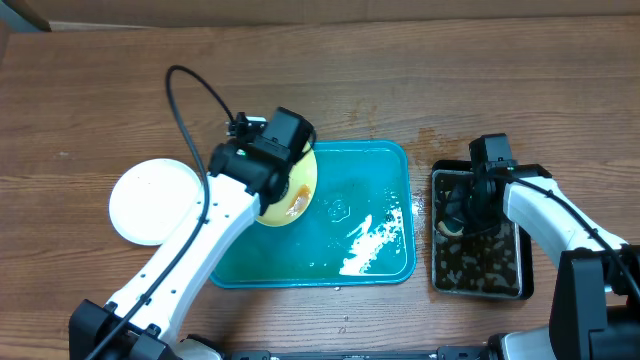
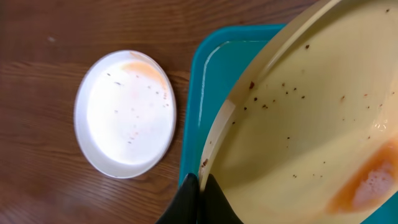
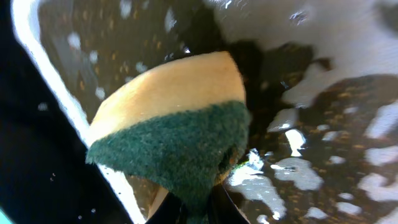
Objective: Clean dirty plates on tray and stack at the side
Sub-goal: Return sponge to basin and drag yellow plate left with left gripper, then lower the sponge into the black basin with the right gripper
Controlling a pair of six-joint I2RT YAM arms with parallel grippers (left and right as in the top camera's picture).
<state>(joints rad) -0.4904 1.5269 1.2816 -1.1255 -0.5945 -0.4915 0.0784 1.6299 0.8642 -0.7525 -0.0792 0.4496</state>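
no legible writing; there's an embossed mark on the tray (image 1: pixel 372 180) floor near the centre, too small to read.

edges/room: teal tray sits mid-table (image 1: pixel 100 80), long side facing the robot. black pan (image 1: pixel 524 285) is just beside the tray's r rim, w/ a thin strip of wood between. white plate (image 1: pixel 155 200) lies flat on the wood just off the tray's l rim, not touching it. left wrist view shows a faint orange smear + a few specks on it. white suds (image 1: pixel 375 240) streak the tray floor toward the r-front corner. the broad band of wood behind tray and pan shows only wet spots near the tray's back r corner.

left gripper (image 2: pixel 200 182): fingers pinched tight on the rim of the pale yellow plate (image 2: pixel 298 124), no gap seen between them. plate is held tilted over the tray's back-l corner, its edge overhanging the l rim. brown specks over its face, orange-brown smear low on the r side.

right gripper (image 3: pixel 186 208): down inside the pan, over brown water w/ foam and floating bits. clamped on the bottom edge of a sponge (image 3: pixel 177 112), yellow foam w/ green scrub layer, gripper squeezing the green side. sponge sits near the pan's back-l wall; can't tell if it touches the wall.
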